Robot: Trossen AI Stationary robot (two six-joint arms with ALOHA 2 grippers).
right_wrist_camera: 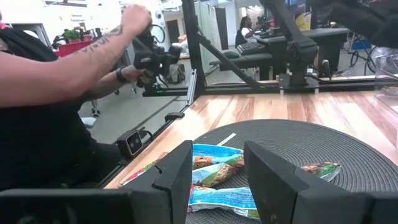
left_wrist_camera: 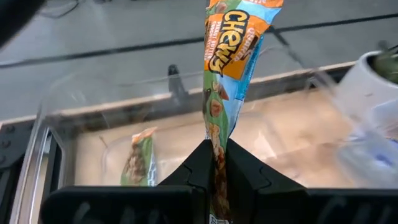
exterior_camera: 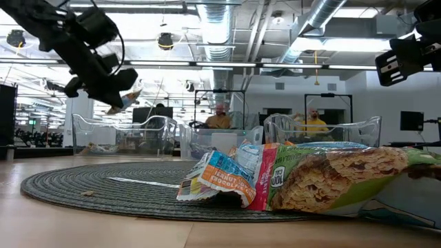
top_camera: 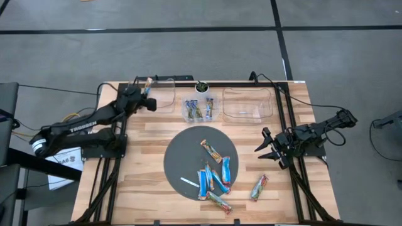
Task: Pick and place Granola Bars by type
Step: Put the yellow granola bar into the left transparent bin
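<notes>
My left gripper [top_camera: 147, 95] is at the table's far left, shut on a green-and-orange granola bar [left_wrist_camera: 231, 56] above the left clear bin [top_camera: 162, 95]. One green bar [left_wrist_camera: 138, 163] lies flat on that bin's floor. Several more bars, blue and green-orange, lie on the dark round mat [top_camera: 182, 147], and one bar [top_camera: 259, 187] lies on the wood to its right. A small clear container [top_camera: 200, 108] at the far middle holds a few bars. My right gripper [top_camera: 269, 148] waits open at the mat's right edge, its fingers [right_wrist_camera: 177, 174] level above the table. My left gripper pinches the bar's lower end [left_wrist_camera: 217, 158] between its two fingers. The fingers slant down toward the table's far edge and lie along the bar. The bar sticks out past the fingertips [left_wrist_camera: 200, 163], lifted clear above the bin.
A second clear bin [top_camera: 248, 103] stands at the far right, and a white cup [top_camera: 201, 86] behind the small container. A thin white strip [top_camera: 188, 182] lies on the mat. A black frame runs along the table's edges. A person [right_wrist_camera: 56, 81] shows beyond the table's left side.
</notes>
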